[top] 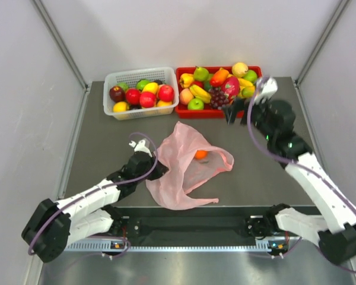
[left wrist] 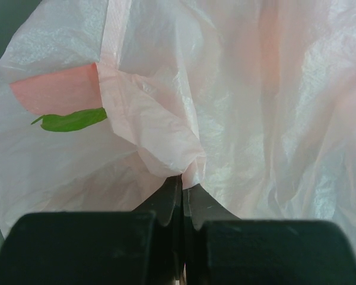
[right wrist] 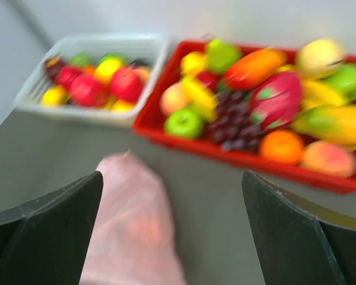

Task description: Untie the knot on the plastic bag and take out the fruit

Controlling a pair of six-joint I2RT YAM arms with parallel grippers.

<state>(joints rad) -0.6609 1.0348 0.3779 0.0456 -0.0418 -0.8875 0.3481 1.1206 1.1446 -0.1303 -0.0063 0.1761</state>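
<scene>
the grey table (top: 107,148) carries everything. on its middle lies the pink plastic bag (top: 187,172), crumpled and spread out, with one end reaching towards the arm bases. at the far edge stand a red tray (top: 193,114) and, just beside it on the left, a white basket (top: 143,111), both heaped with fruit (the right wrist view of them is blurred). the left gripper (top: 157,171) sits low at the bag's left edge; in its wrist view the fingers (left wrist: 172,205) are pressed together on a fold of the thin plastic. the right gripper (top: 236,113) hangs just in front of the red tray, apart from the bag, its fingers (right wrist: 53,219) spread wide and holding nothing. inside the bag an orange fruit (top: 200,155) shows through the plastic near the far side. the left wrist view shows a peach-coloured shape (left wrist: 59,95) with a green leaf (left wrist: 71,120) printed on the film.
</scene>
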